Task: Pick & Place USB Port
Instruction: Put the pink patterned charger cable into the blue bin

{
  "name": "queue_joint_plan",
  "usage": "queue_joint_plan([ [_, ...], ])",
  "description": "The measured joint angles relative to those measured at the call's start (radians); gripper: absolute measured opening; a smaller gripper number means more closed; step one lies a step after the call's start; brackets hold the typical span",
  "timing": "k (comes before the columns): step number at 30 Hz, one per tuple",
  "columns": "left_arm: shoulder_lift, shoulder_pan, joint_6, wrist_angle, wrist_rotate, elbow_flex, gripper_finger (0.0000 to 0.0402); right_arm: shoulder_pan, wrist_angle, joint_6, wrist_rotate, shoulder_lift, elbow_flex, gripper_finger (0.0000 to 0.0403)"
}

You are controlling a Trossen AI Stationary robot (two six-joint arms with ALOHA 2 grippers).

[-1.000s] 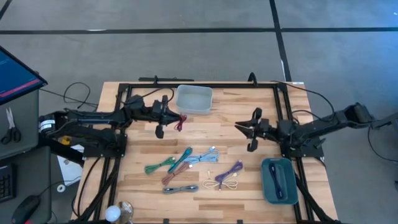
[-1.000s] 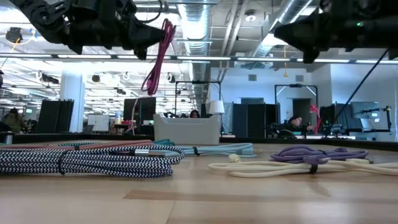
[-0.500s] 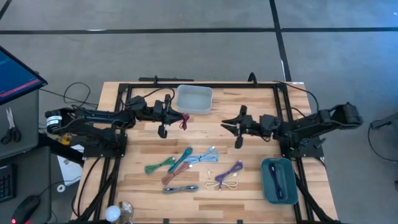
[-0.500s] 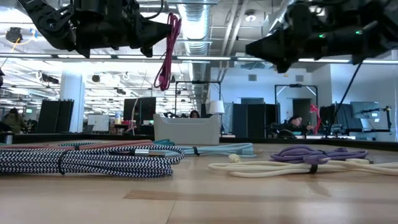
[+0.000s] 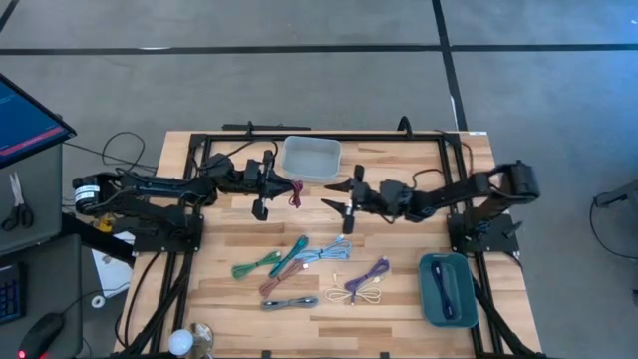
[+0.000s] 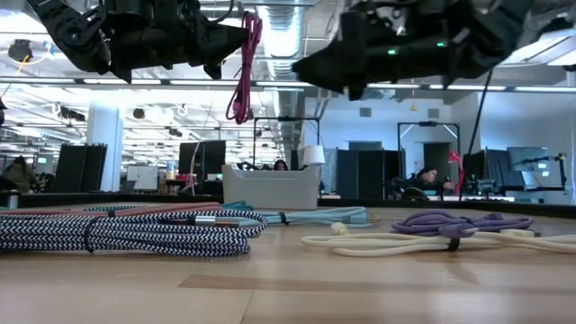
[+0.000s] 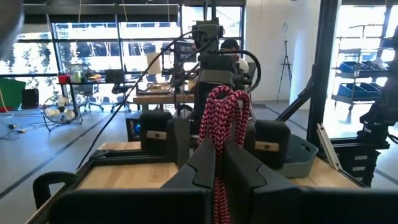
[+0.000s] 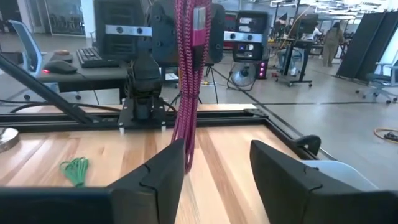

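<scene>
Right now your left gripper (image 5: 283, 188) clamps the red cable (image 5: 292, 192), hanging vertically above the bench (image 5: 399, 289) near the grey bin (image 5: 311, 159). Your right gripper (image 5: 342, 195), jaws spread, faces it; the cable lies at its 9 o'clock.

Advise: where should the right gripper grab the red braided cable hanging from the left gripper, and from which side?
Grip the red braided cable on its hanging bundle, below the left gripper that pinches its top. Come in level from the right arm's side: the open right gripper already faces it, and the strands hang straight and free above the table, probably fitting between the fingers.
</scene>
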Motion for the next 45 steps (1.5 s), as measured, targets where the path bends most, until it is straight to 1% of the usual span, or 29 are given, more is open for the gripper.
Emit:
queue_joint_plan([
  [2, 0.000, 0.000, -0.001, 0.000, 0.000, 0.000, 0.0010, -0.004, 0.000, 0.000, -0.006, 0.045, 0.041, 0.0175],
  [8, 0.000, 0.000, -0.004, 0.000, 0.000, 0.000, 0.0010, -0.012, 0.000, 0.024, -0.076, 0.152, 0.139, 0.0168],
  [13, 0.000, 0.000, -0.007, 0.000, 0.000, 0.000, 0.0010, -0.015, 0.001, 0.027, -0.107, 0.201, 0.197, 0.0165],
  [21, 0.000, 0.000, -0.007, 0.000, 0.000, 0.000, 0.0010, -0.016, -0.001, 0.045, -0.113, 0.206, 0.235, 0.0168],
  [31, 0.000, 0.000, -0.007, 0.000, 0.000, 0.000, 0.0010, -0.019, -0.042, 0.043, -0.131, 0.209, 0.269, 0.0150],
  [35, 0.000, 0.000, -0.007, 0.000, 0.000, 0.000, 0.0010, -0.029, -0.045, 0.043, -0.131, 0.209, 0.269, 0.0122],
  [43, 0.000, 0.000, -0.007, 0.000, -0.002, 0.000, 0.0010, -0.034, -0.053, 0.043, -0.131, 0.209, 0.269, 0.0021],
  [45, 0.000, 0.001, -0.006, 0.000, -0.002, 0.001, 0.0010, -0.035, -0.053, 0.043, -0.131, 0.209, 0.269, 0.0009],
])
